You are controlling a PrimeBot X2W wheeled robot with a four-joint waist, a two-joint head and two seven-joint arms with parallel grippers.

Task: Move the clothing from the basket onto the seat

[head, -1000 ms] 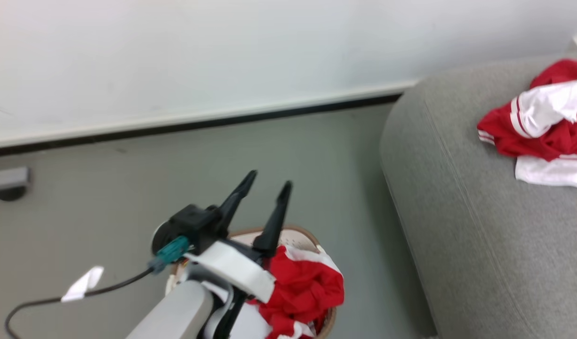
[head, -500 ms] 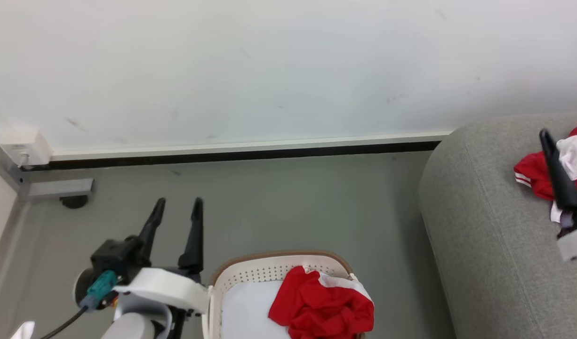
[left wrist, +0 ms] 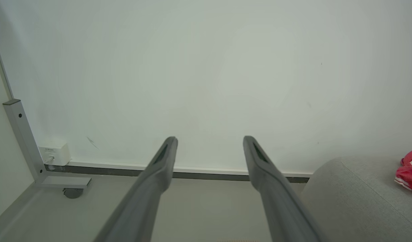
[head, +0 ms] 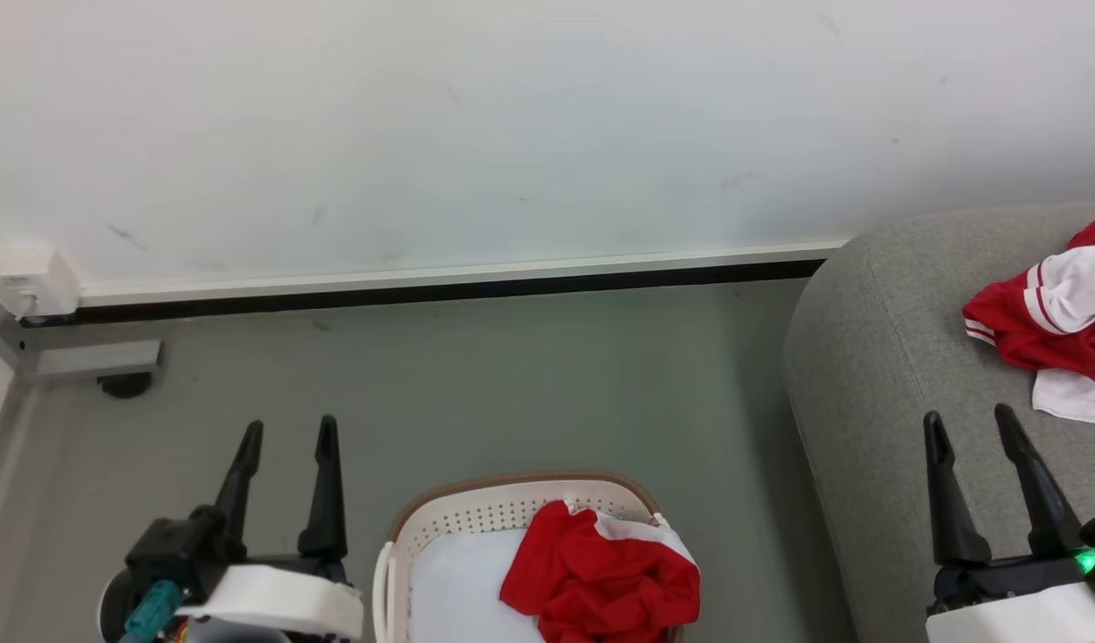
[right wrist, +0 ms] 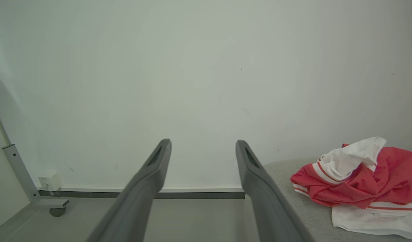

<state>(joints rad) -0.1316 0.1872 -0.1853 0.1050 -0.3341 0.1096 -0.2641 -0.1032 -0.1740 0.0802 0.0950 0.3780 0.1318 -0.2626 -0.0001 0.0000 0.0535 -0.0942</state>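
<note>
Now, one basket (head: 480, 518), one garment (head: 601, 585) inside, one garment (head: 1034, 335) on seat (head: 878, 384)

The clothing (head: 601, 580) in the white, hole-dotted, brown-rimmed basket (head: 512, 516) is bright red with a white panel, the garment (head: 1016, 323) on the plain woven grey seat (head: 878, 375) is red and white with thin striped trim, and the floor (head: 512, 375) is dull grey-green
</note>
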